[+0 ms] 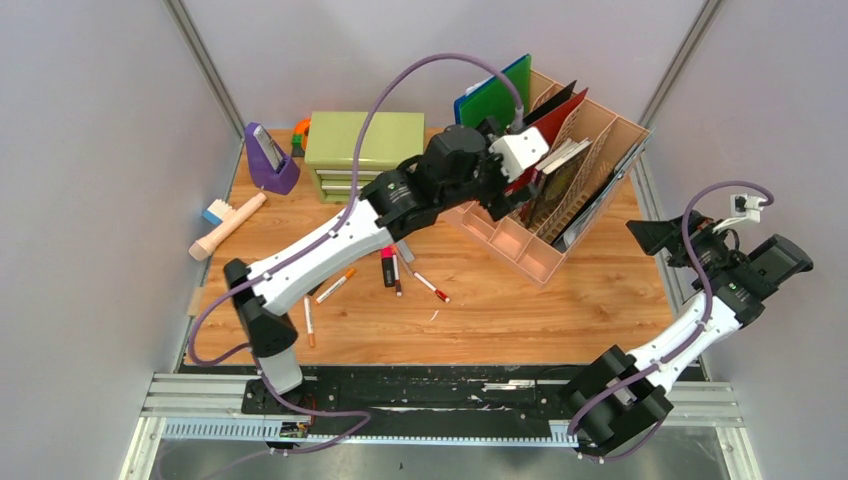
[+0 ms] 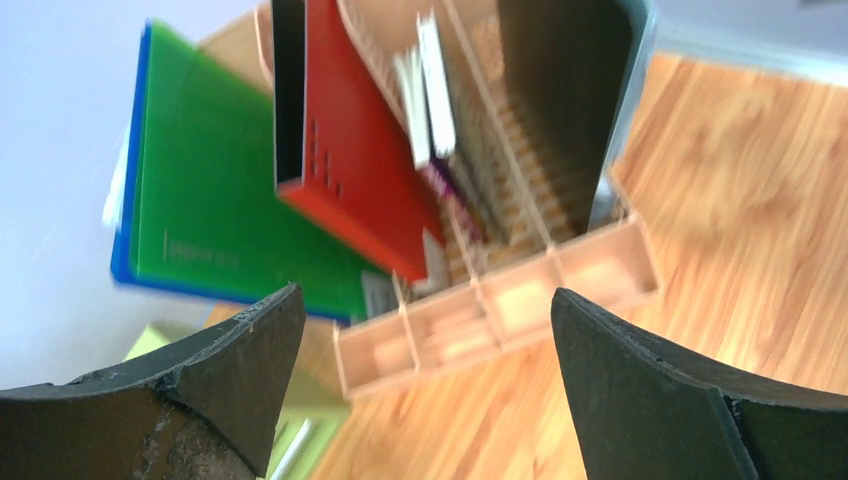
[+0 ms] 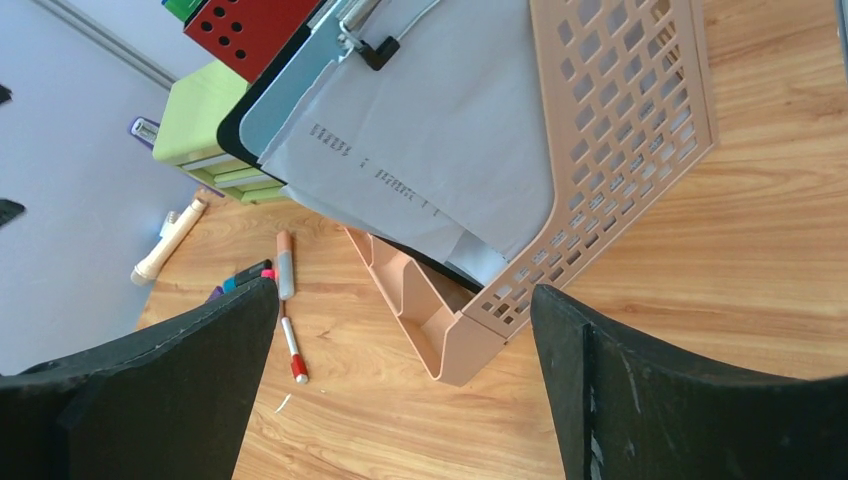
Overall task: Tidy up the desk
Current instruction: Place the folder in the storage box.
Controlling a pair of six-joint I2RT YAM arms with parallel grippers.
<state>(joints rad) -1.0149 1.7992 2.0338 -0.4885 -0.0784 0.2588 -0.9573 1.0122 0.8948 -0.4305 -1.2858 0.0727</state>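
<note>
**A:** Where does the desk (image 1: 560, 310) sit?

**B:** Right under the peach file rack (image 1: 535, 260). The rack stands on its wood, and bare wood-grain top runs out to the left of the rack and in front of it.

**A:** And the left gripper (image 2: 425, 400)?

**B:** Close against the rack's left side, up by the folders. Its fingers are spread wide with nothing between them (that wrist view is blurred, but the gap is plain).

**A:** The right gripper (image 3: 400, 390)?

**B:** Off the rack's right side, apart from it. Fingers parted too, and empty.

**A:** What's in the rack?

**B:** A red folder (image 2: 350, 160) and a green folder (image 2: 220, 210) stand in its left slots. A clipboard (image 3: 420, 130) with paper leans in its rightmost slot.

**A:** Anything else?

**B:** An olive-green drawer chest (image 1: 365, 145) just left of the rack. Loose markers (image 1: 390, 268) lie on the wood left of the rack's front corner.
</note>
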